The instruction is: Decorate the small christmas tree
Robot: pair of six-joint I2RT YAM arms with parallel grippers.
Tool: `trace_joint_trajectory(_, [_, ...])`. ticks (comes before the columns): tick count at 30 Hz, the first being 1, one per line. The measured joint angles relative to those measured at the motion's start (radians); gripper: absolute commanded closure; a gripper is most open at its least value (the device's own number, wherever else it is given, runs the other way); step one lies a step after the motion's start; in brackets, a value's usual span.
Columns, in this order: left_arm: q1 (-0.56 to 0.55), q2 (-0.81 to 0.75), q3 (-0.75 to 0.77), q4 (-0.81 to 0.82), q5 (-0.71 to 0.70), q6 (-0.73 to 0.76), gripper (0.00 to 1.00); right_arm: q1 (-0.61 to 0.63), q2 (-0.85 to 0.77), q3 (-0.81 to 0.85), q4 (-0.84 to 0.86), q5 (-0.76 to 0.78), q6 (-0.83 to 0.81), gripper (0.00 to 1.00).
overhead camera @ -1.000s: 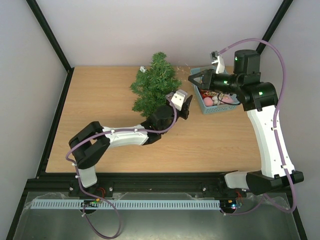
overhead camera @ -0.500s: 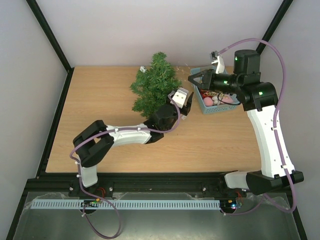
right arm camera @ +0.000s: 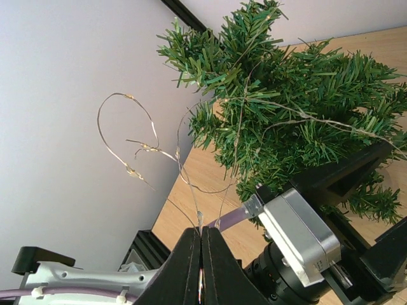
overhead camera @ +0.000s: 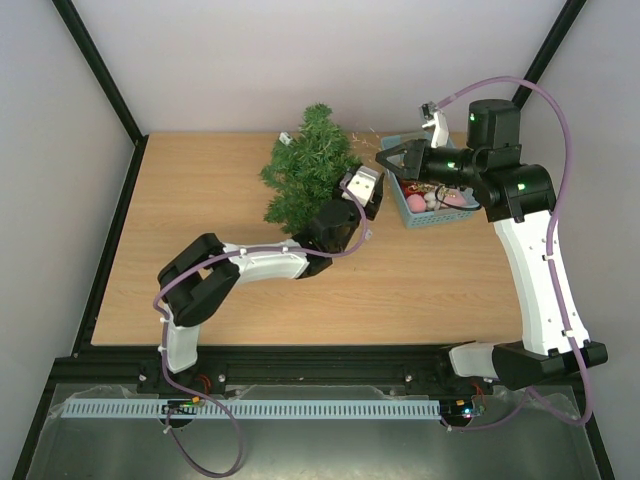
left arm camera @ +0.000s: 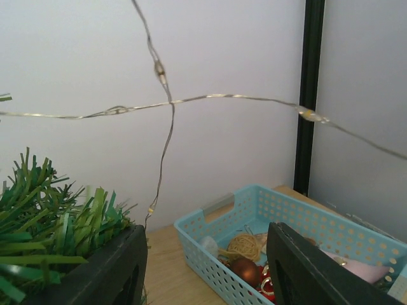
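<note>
The small christmas tree [overhead camera: 310,172] stands at the back middle of the table, and its green branches fill the upper right of the right wrist view [right arm camera: 286,108]. A thin wire light string [right arm camera: 146,149] loops from the tree to my right gripper [right arm camera: 201,238], which is shut on it. That gripper [overhead camera: 383,157] hangs between the tree and the light-blue basket [overhead camera: 420,218]. My left gripper [overhead camera: 376,200] is open and empty, low beside the tree's right side. In its view [left arm camera: 205,232] the wire [left arm camera: 172,101] crosses overhead, branches [left arm camera: 51,235] lie at left and the basket [left arm camera: 222,206] is ahead.
The basket holds ornaments: a twine ball [left arm camera: 245,244], a brown bauble [left arm camera: 245,270] and a pink piece [left arm camera: 356,267]. Black frame posts [overhead camera: 100,70] and white walls close the back and sides. The left arm's forearm [overhead camera: 260,268] lies across the table's middle.
The left arm has reached further back and to the right, bringing its gripper closer to the tree and basket. The right arm has stayed still, holding the wire.
</note>
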Motion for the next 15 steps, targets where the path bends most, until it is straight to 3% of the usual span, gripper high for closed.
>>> trace_joint_trajectory(15, [0.0,-0.085,-0.089,-0.023,0.062,-0.051,0.44,0.0,0.006,-0.014,0.002,-0.002,-0.01,0.99])
